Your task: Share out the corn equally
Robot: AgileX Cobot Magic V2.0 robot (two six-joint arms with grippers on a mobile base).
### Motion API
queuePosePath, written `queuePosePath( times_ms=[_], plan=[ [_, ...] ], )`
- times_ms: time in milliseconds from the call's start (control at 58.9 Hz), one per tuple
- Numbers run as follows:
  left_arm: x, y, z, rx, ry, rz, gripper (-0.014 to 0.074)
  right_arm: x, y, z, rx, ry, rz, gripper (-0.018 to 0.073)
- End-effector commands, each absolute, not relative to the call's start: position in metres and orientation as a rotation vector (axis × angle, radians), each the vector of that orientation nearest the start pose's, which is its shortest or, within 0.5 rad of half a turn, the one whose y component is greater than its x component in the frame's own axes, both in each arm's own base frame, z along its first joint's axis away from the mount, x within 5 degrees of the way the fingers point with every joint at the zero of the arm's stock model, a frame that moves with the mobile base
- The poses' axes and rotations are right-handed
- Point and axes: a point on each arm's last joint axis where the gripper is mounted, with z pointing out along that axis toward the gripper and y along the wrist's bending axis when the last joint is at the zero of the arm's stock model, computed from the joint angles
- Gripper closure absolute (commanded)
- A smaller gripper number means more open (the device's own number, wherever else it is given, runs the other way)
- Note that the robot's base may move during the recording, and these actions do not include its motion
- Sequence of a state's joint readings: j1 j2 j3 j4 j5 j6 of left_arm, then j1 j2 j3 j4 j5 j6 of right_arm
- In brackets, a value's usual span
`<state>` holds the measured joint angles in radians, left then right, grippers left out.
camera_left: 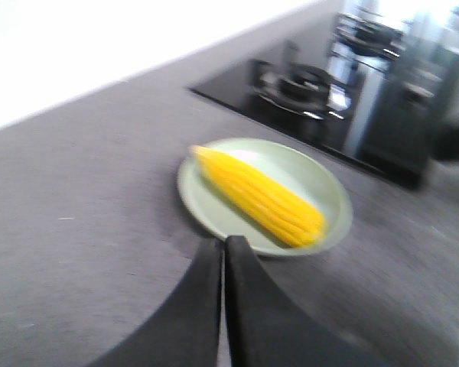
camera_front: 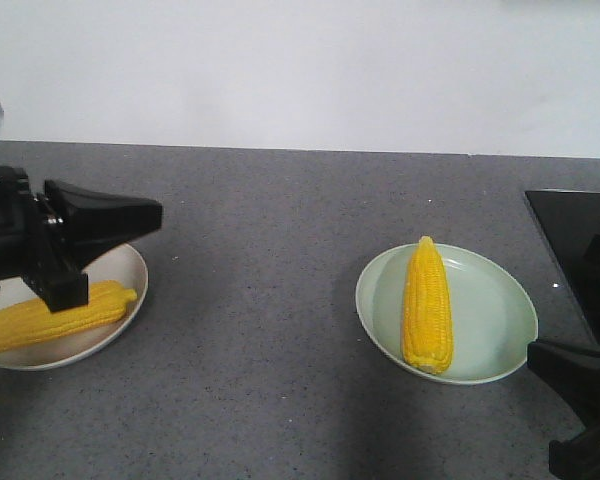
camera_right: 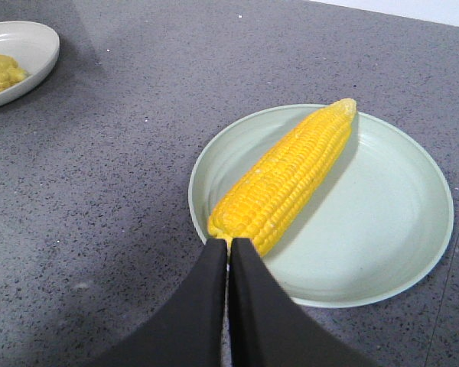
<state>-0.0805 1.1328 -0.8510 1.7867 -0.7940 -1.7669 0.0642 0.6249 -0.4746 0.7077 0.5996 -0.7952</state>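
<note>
1. The left gripper [camera_front: 130, 215], matte black and wedge-shaped, hangs above the far right rim of a shallow white plate [camera_front: 130, 265]; its wrist view shows the two curved fingers pressed together, holding nothing.
2. On that white plate lies one cob of corn [camera_front: 50, 318], bright yellow with ridged kernel rows, its tapered tip pointing right.
3. A speckled grey stone-like countertop [camera_front: 270, 300] spreads between the plates.
4. A pale green round plate [camera_front: 490, 300] holds a second cob [camera_front: 426, 305], tip pointing away.
5. The right gripper [camera_right: 229, 252] hovers at the green plate's near right rim, fingers closed together and empty.
6. A glossy black stovetop [camera_front: 570, 230] sits far right.
</note>
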Motion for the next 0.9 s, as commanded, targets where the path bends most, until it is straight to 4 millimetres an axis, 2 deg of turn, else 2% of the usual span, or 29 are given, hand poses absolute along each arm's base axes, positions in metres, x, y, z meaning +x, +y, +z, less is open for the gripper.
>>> queuePosePath(
  times_ms=[0, 119, 255, 441, 628, 764, 883],
  plan=[
    [0.216, -0.069, 0.363, 0.412, 1.764, -0.662, 0.0602, 0.119, 0.040, 0.293, -0.431, 1.979, 0.321, 0.0564],
    [0.200, -0.057, 0.364, 0.263, 1.736, -0.577, 0.0602, 0.119, 0.040, 0.293, -0.431, 1.979, 0.321, 0.0564],
    [0.174, -0.042, 0.351, 0.102, 1.712, -0.498, 0.0602, 0.119, 0.040, 0.293, -0.431, 1.979, 0.321, 0.0564],
    [0.135, -0.024, 0.314, -0.117, 1.684, -0.435, 0.0602, 0.119, 0.040, 0.293, -0.431, 1.979, 0.321, 0.0564],
    [0.097, -0.013, 0.272, -0.233, 1.637, -0.430, 0.0602, 0.119, 0.040, 0.293, -0.431, 1.979, 0.321, 0.0564],
    [0.083, -0.008, 0.252, -0.321, 1.592, -0.459, 0.0602, 0.119, 0.040, 0.293, -0.431, 1.979, 0.321, 0.0564],
    [0.079, -0.007, 0.246, -0.376, 1.576, -0.492, 0.0602, 0.119, 0.040, 0.293, -0.431, 1.979, 0.321, 0.0564]
  ],
)
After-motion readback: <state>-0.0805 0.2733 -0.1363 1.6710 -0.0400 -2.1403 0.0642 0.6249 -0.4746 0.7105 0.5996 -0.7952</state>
